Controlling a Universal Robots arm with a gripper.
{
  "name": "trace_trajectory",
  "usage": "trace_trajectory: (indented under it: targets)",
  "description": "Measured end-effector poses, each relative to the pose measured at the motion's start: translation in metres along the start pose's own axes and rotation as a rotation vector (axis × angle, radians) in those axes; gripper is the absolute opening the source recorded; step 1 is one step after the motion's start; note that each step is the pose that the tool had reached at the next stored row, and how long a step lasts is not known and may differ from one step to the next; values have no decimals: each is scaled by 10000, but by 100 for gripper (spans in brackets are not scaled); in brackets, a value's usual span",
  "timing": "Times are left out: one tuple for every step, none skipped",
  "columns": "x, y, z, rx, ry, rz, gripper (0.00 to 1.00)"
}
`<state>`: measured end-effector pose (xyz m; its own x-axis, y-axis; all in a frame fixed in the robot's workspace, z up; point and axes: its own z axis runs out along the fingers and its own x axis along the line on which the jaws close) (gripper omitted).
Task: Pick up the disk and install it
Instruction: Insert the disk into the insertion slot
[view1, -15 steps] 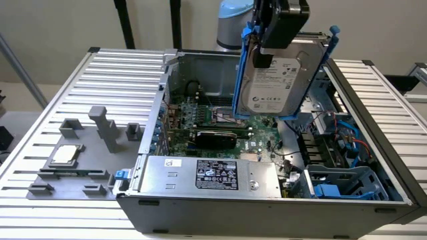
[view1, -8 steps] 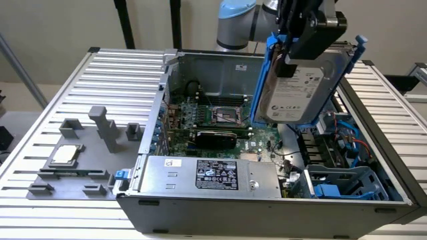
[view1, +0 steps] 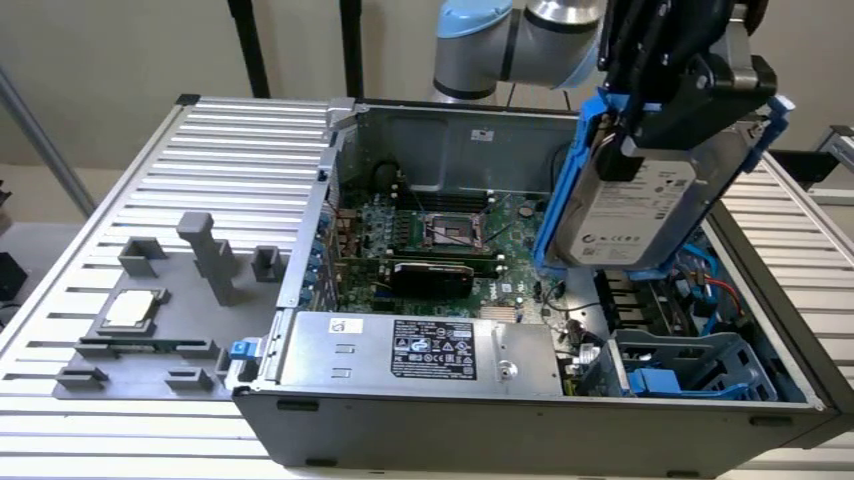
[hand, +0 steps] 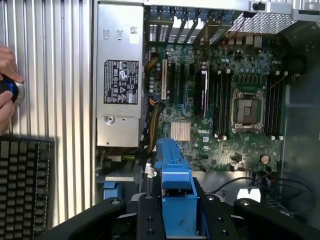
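Hanging tilted above the open computer case (view1: 534, 430), the hard disk (view1: 630, 215) sits clamped in the gripper (view1: 634, 135) by its blue carrier frame (hand: 177, 200) — rigid, weighty, probably shock-sensitive, so the frame's edges are the place to hold.

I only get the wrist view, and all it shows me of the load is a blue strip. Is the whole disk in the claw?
Observer: Yes. The claw is shut on the disk at its top edge; it hangs tilted, white label toward the exterior camera.
Operator: Where is it over the case?
Observer: Raised above the open case, on the exterior view's right side, seated in nothing.
Operator: Any bay nearby?
Observer: A blue drive cage sits in the case's corner below it.
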<state>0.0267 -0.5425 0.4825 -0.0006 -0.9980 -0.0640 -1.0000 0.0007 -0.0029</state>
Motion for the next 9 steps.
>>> trace_trajectory:
  targets:
    - [30, -23, 3, 0, 0, 0, 0]
    - [60, -46, 6, 0, -1, 0, 0]
    - [92, -69, 8, 0, 0, 0, 0]
    - [122, -89, 9, 0, 1, 0, 0]
    - [152, -108, 11, 0, 2, 0, 0]
    - [186, -129, 13, 0, 0, 0, 0]
    - [214, -147, 14, 0, 0, 0, 0]
    - [245, -167, 15, 0, 1, 0, 0]
    - [277, -186, 17, 0, 0, 0, 0]
